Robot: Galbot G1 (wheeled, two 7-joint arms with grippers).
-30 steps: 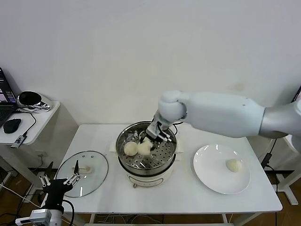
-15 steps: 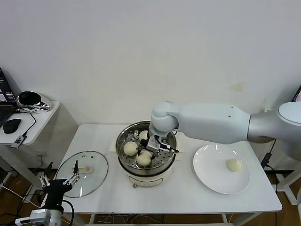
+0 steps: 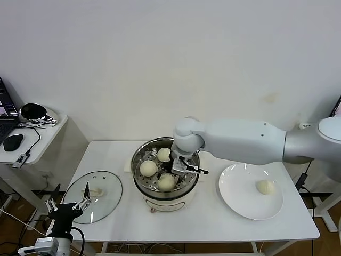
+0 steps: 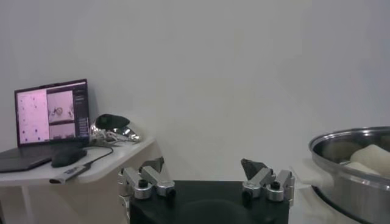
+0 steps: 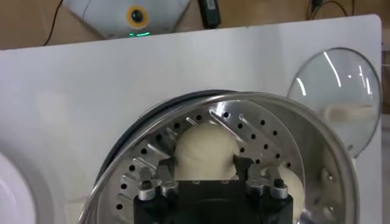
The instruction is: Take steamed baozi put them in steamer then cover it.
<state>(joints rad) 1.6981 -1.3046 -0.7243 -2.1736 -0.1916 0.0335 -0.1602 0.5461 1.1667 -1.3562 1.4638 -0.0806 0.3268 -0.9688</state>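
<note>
The steamer [image 3: 143, 186] stands mid-table with three steamed baozi on its perforated tray: at the back [image 3: 163, 154], at the left [image 3: 148, 168] and at the front [image 3: 166, 182]. My right gripper [image 3: 184, 165] hangs over the tray, open. In the right wrist view the front baozi [image 5: 206, 151] rests on the tray [image 5: 256, 131] between my spread fingers [image 5: 166, 168]. A fourth baozi [image 3: 265, 187] lies on the white plate [image 3: 237, 200]. The cover [image 3: 104, 186] lies flat on the table at the left, also seen in the right wrist view [image 5: 341, 85]. My left gripper [image 3: 68, 205] is parked at the left, open and empty.
A side table [image 3: 37, 136] with a laptop, mouse and cables stands at far left, also in the left wrist view [image 4: 91, 164]. The steamer's rim [image 4: 347, 143] shows there too. The wall is close behind the table.
My right gripper carried a baozi down to the front of the tray and opened around it. The tray now holds three. The left arm has not moved.
</note>
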